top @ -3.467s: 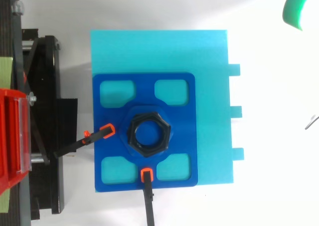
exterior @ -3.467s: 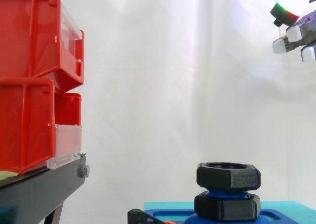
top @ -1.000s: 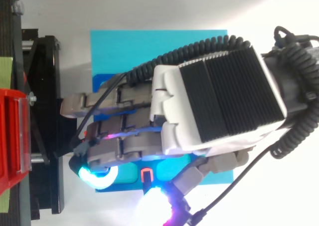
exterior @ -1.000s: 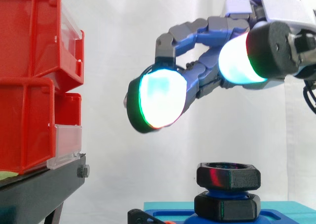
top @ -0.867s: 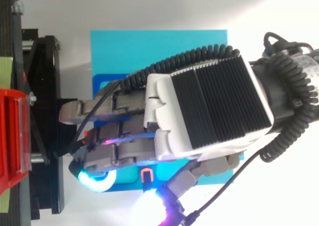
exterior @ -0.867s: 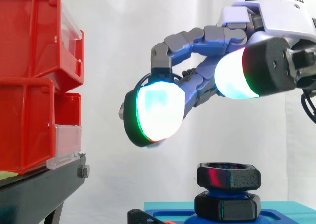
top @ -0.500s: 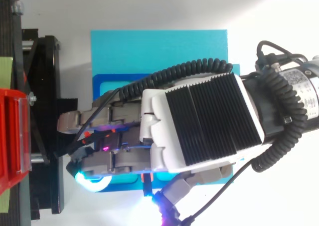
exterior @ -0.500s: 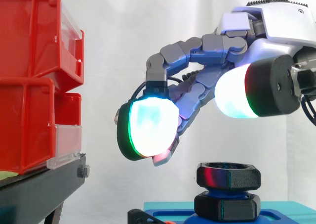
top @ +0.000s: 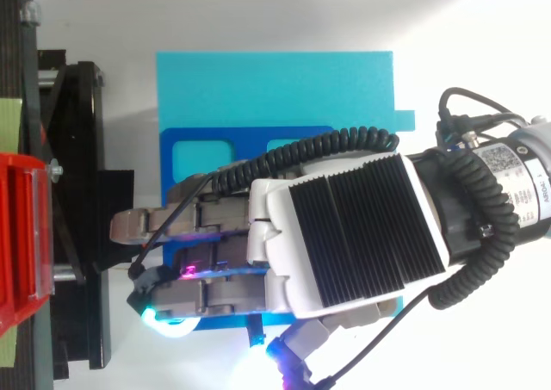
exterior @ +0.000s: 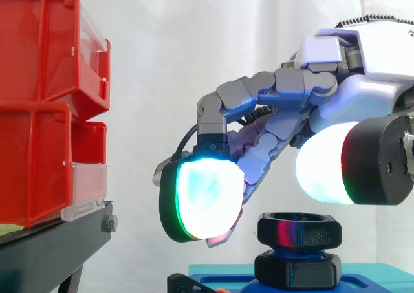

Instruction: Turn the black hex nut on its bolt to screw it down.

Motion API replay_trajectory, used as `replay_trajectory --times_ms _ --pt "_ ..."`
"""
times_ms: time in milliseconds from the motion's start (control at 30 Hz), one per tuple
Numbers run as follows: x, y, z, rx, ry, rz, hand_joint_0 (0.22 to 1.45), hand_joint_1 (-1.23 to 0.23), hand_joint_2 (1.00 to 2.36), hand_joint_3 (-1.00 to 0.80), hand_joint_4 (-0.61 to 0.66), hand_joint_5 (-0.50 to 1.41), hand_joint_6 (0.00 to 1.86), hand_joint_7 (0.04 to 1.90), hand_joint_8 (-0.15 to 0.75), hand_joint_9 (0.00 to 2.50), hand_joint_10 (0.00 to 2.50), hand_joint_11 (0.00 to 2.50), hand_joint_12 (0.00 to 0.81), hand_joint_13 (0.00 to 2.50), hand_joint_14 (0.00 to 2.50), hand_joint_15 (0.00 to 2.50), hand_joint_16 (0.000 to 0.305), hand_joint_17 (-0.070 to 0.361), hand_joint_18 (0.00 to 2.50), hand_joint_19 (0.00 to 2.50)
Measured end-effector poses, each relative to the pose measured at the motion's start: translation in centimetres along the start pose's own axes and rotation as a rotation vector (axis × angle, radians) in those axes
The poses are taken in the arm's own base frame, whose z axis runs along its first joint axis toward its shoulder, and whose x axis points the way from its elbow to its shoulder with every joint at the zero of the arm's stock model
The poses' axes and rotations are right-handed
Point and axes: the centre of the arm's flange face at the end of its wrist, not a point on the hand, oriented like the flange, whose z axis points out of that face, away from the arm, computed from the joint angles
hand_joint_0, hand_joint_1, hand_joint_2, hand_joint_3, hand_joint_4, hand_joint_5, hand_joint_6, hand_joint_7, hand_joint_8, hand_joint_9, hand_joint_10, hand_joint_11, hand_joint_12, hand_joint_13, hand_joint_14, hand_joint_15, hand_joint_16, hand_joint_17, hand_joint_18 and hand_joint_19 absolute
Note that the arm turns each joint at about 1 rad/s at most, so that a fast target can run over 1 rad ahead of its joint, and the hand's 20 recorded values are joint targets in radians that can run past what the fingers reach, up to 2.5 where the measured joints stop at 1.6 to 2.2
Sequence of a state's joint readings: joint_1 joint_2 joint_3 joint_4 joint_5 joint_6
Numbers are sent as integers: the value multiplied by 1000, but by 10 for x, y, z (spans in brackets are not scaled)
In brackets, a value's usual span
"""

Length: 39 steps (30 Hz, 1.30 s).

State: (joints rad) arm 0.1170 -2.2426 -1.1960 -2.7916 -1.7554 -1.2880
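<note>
The black hex nut [exterior: 299,229] sits high on a blue bolt [exterior: 292,253], above a second black nut [exterior: 297,270] at the bolt's base. My hand [exterior: 362,66] hovers just over it, coming in from the right. Its fingers arch down past the nut's left side, and one glowing fingertip [exterior: 204,199] hangs level with the nut, apart from it. The thumb pad [exterior: 323,170] is just above the nut's right part. Nothing is held. From above, my hand [top: 344,235] covers the nut and most of the blue plate [top: 250,136].
The blue plate lies on a cyan block [top: 275,89]. An orange-and-black clamp [exterior: 184,283] sticks out at the block's left. Red bins [exterior: 45,99] stand stacked on a black stand [exterior: 52,254] at the left, with a gap between them and the fingertips.
My hand came in from the upper right and has sunk toward the nut. Over the last second the fingertips dropped to nut height and the thumb came down close above it.
</note>
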Motion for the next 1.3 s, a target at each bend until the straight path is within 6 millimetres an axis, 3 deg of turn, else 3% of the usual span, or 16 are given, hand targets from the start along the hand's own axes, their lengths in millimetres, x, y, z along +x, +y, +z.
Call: replay_trajectory --times_ms 333,533,700,1067,1300 --pt "3 0 2 1 -20 -57 577 -453 1000 -500 321 -68 501 1202 286 801 5 198 327 400 0 0 47 105 530 304" --pt "25 -5 10 1 -12 -63 577 -454 1000 -500 331 -64 500 1231 287 800 5 208 326 399 0 0 47 105 527 308" --pt "20 -2 19 -4 -15 -78 576 -454 1000 -500 324 -58 510 1266 289 819 5 207 327 401 0 0 47 105 527 305" --pt "20 -1 19 1 2 -132 575 -447 1000 -500 298 -56 553 1226 292 826 5 213 327 396 0 0 47 106 522 295" --pt "20 -1 19 0 5 -164 551 -360 1000 -500 289 -57 565 1218 293 827 5 208 334 386 0 0 49 110 500 315"
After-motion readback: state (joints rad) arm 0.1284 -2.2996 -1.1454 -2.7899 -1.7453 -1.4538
